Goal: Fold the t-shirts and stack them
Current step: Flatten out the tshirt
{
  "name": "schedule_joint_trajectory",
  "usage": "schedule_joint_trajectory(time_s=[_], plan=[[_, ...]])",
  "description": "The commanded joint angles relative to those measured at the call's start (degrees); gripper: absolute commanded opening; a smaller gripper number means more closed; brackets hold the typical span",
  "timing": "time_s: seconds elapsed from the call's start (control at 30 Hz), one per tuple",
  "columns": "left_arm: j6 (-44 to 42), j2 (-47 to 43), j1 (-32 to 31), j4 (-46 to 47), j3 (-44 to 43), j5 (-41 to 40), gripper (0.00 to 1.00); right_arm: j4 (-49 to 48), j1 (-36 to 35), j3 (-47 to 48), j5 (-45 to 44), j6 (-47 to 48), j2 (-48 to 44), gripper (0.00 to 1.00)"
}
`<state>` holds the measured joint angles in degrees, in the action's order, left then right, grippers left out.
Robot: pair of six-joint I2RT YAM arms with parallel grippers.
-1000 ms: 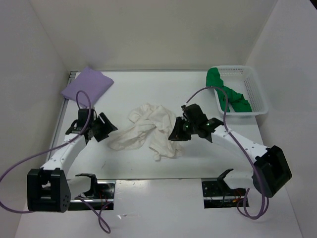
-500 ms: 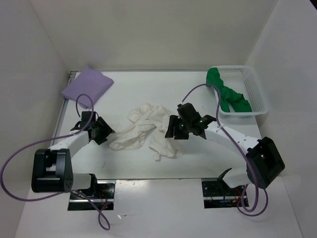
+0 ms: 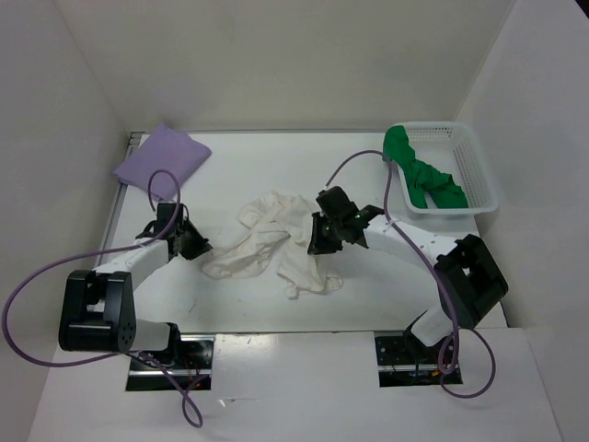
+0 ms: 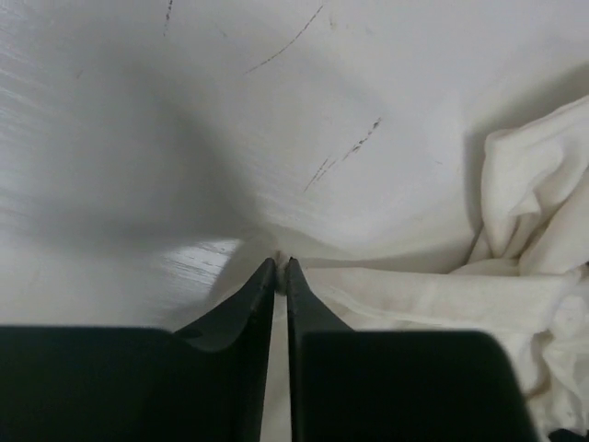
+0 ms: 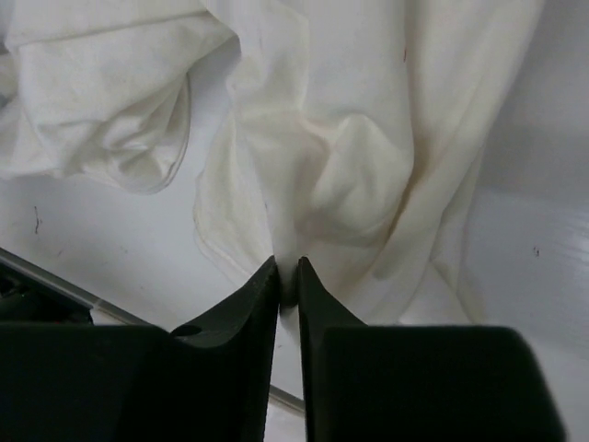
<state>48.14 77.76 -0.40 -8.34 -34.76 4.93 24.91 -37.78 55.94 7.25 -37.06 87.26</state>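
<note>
A: Left tool (image 4: 282, 265) and right tool (image 5: 287, 272) were spread moments ago, clamped now?
B: Yep, both pinching the white t-shirt (image 3: 276, 241), crumpled mid table (image 3: 304, 170), at its 9 and 3 o'clock edges. Guessing it gets spread flat next.

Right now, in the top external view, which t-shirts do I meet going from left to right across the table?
lavender t-shirt → white t-shirt → green t-shirt, which lies partly in the white basket
</note>
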Motion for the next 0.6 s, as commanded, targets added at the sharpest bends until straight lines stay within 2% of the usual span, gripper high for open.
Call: schedule_joint_trajectory(time_s=[0.0, 0.07, 0.1, 0.17, 0.3, 0.4, 0.53, 0.57], plan=[[-0.68, -3.21, -0.04, -0.44, -3.11, 0.96, 0.10, -1.44, -0.72, 5.13, -3.72, 1.11, 0.89, 0.16], [-1.38, -4.97, -0.04, -1.06, -4.87, 1.49, 0.06, -0.22, -0.72, 6.89, -5.04, 1.11, 0.28, 0.02], [-1.38, -6.81, -0.04, -1.94, -5.66, 2.10, 0.04, 0.40, -0.72, 7.42, -5.74, 1.63, -0.25, 0.00], [-1.90, -9.27, -0.04, -3.43, -9.17, 3.94, 0.01, 3.82, -0.72, 10.66, -5.75, 2.16, -3.31, 0.00], [-1.91, -14.20, 1.01, -7.21, -16.11, 9.21, 0.00, 11.20, -0.72, 19.62, -7.94, 4.09, -9.64, 0.00], [-2.52, -16.41, 5.14, -10.71, -21.20, 13.69, 0.00, 18.23, -0.72, 30.16, -10.75, 6.55, -11.93, 0.00], [-5.07, -16.94, 9.54, -12.93, -33.23, 17.31, 0.00, 23.87, 0.07, 46.66, -12.17, 8.75, -13.52, 0.00], [-5.60, -16.15, 9.54, -14.32, -39.35, 17.31, 0.00, 25.27, 0.77, 49.32, -12.69, 9.37, -14.13, 0.00]])
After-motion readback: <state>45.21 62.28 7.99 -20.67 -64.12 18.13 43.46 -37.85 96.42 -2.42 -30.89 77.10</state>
